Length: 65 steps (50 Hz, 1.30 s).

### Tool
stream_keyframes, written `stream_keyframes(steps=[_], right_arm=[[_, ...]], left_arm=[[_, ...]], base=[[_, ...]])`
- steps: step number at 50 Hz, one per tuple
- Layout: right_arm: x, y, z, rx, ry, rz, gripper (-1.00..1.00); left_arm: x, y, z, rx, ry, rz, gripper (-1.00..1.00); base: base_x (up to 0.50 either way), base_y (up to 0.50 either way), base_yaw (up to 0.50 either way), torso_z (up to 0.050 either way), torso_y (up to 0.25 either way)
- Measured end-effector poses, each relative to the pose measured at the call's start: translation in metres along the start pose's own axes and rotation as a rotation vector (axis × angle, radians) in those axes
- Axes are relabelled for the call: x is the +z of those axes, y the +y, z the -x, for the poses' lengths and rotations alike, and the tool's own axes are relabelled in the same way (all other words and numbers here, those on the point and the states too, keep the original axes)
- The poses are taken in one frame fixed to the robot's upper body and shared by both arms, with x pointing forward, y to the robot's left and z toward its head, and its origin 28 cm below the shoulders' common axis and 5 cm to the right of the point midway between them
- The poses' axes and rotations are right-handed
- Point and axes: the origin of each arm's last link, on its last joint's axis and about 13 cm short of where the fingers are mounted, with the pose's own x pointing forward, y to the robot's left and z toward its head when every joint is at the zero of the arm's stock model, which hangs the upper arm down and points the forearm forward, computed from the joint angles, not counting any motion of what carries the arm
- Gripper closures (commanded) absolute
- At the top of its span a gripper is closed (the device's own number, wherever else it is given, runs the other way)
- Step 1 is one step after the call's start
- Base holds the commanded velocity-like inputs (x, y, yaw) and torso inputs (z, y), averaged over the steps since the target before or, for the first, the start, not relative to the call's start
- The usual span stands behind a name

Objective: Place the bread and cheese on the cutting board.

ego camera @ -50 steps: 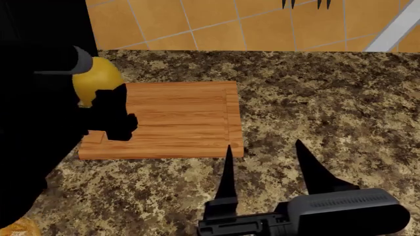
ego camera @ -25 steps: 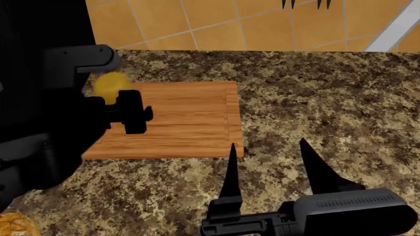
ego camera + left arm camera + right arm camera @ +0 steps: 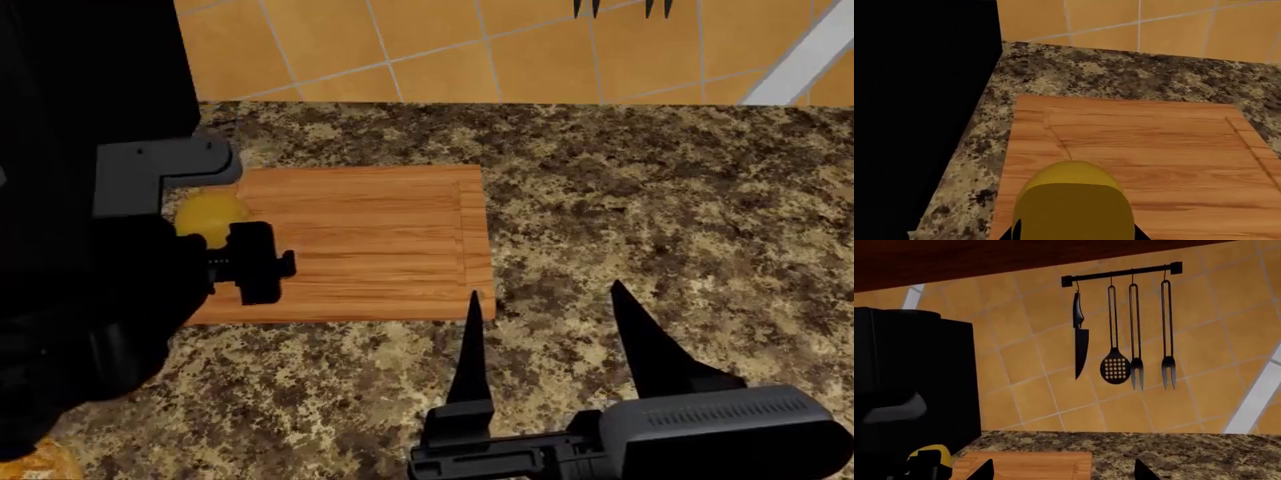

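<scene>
Holding the cheese (image 3: 210, 214) pinched in my left gripper (image 3: 230, 250) over the cutting board (image 3: 374, 240) at frame left, I keep my right gripper (image 3: 547, 335) spread at the lower centre, with the bread (image 3: 34, 462) in the bottom-left corner.

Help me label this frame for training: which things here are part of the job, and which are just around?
Part of the job:
- cheese, held in the left gripper over the board's left end
- board
- bread, at the counter's near left, mostly out of frame

Just around:
- knife, skimmer and two forks on the wall rail
- right gripper, jaws apart, empty
</scene>
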Motion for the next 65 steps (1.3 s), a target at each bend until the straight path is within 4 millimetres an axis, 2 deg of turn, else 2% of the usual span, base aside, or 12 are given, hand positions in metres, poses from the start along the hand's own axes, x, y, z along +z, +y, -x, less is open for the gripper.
stream_keyframes(steps=[21, 36, 37, 51, 65], right_arm=[[0.001, 0.0, 0.001, 0.002, -0.006, -0.002, -1.0], [0.001, 0.0, 0.0, 0.005, -0.005, -0.003, -1.0], [0.001, 0.0, 0.0, 0.005, -0.005, -0.003, -1.0], [0.001, 0.0, 0.0, 0.006, -0.005, -0.002, -1.0], [0.002, 0.001, 0.001, 0.01, -0.008, -0.001, -1.0]], left_arm=[[-0.016, 0.005, -0.006, 0.029, 0.044, -0.008, 1.0], [-0.019, 0.005, -0.008, 0.045, 0.051, -0.004, 1.0], [-0.019, 0.005, -0.008, 0.046, 0.051, -0.004, -1.0], [-0.02, 0.005, -0.007, 0.062, 0.044, 0.0, -1.0], [-0.009, 0.004, 0.003, 0.058, -0.003, 0.007, -1.0]], base=[[0.0, 0.0, 0.0, 0.0, 0.001], [0.0, 0.0, 0.0, 0.0, 0.0], [0.0, 0.0, 0.0, 0.0, 0.0], [0.0, 0.0, 0.0, 0.0, 0.0], [0.0, 0.0, 0.0, 0.0, 0.0]])
